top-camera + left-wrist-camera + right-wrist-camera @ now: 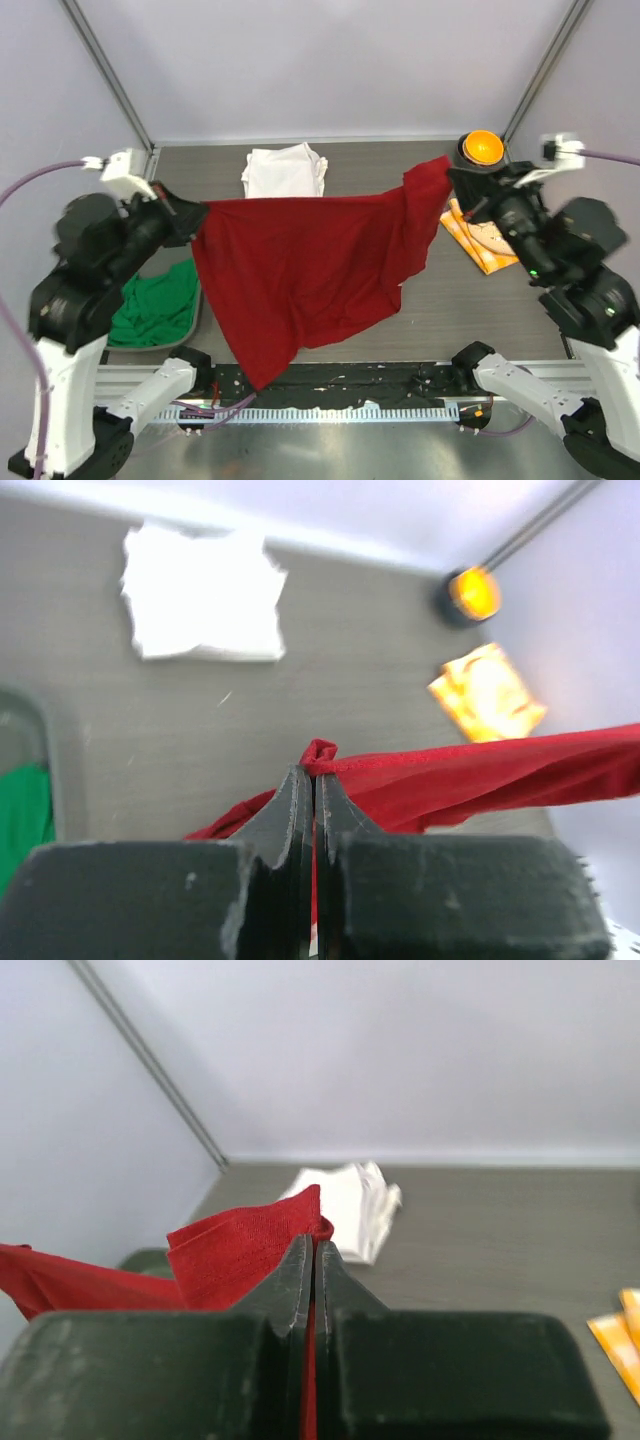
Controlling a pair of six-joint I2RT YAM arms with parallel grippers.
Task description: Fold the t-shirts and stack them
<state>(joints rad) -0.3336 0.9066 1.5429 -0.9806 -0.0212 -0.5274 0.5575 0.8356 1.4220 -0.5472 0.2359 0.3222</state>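
Above the surface (480, 310), the red t-shirt (310, 270) hangs stretched between left tool (195, 215) and right tool (452, 185), each pinched closed on its edge.

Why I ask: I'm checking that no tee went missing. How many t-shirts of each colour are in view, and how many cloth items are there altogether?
red t-shirt: 1
white t-shirt: 1
green t-shirt: 1
orange patterned cloth: 1
Total: 4 cloth items, 3 of them t-shirts
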